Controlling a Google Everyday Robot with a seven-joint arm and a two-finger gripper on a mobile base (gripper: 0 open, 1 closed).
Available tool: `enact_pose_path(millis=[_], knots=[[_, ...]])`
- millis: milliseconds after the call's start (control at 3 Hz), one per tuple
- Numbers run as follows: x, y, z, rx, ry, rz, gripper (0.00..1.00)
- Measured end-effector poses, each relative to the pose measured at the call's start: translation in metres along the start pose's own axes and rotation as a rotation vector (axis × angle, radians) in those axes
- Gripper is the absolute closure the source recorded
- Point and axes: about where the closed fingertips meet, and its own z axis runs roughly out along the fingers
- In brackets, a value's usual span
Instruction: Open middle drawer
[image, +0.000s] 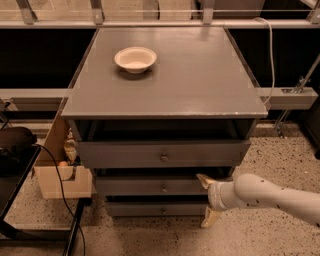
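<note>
Bowl (135, 59) rests on the cabinet top (200, 75); gripper (207, 199), fingers spread wide, hangs at the middle drawer (140, 186)'s right end.

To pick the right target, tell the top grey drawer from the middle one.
The top grey wooden drawer has a taller front; the middle grey wooden drawer has a shallower one. The open hand is at the middle drawer's right end, not the top's. Both have one small round centre knob.

The pincer (207, 199) hides the right end of the middle drawer (145, 186); its arm (280, 197) is cut off at right.
</note>
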Motion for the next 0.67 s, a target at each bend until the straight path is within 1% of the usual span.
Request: enact_pose_path(millis=[667], knots=[[0.005,-0.011,0.024,0.0,-0.049,-0.019,0.0]])
